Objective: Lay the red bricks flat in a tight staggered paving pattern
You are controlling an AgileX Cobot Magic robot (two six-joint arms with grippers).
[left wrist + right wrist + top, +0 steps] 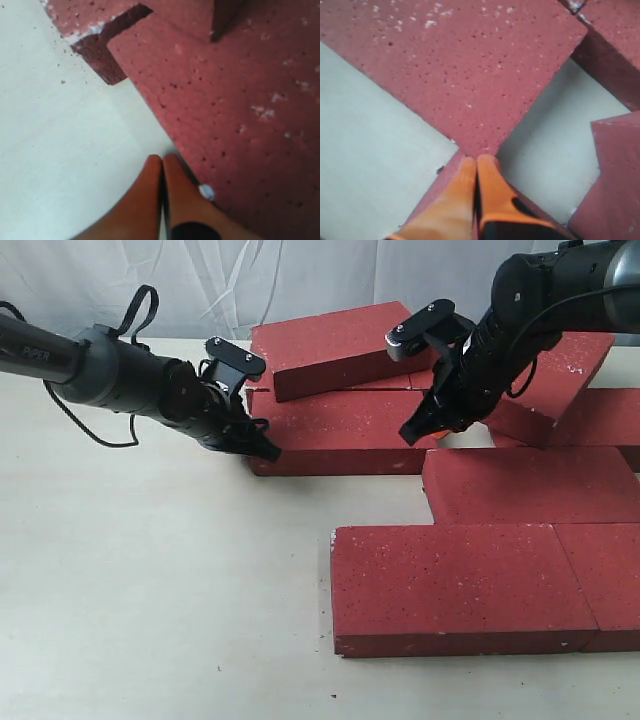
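Several red bricks lie in a loose cluster on the pale table (150, 590). One flat brick (340, 430) sits mid-table with another brick (330, 345) tilted on top behind it. My left gripper (268, 451) is shut and empty, its tip against that flat brick's front left corner; the left wrist view shows the shut fingers (150, 190) beside the brick's edge (225, 100). My right gripper (412, 432) is shut and empty at the same brick's right end. Its fingertips (490, 167) hover above a brick corner (460, 65), over another brick's corner (437, 192).
Two bricks (450, 585) (605, 580) lie end to end at the front, one (530, 485) behind them. A tilted brick (555, 380) leans at the back right beside a flat one (610, 420). A white curtain (300, 280) backs the table. A cable (140, 310) loops off the left arm.
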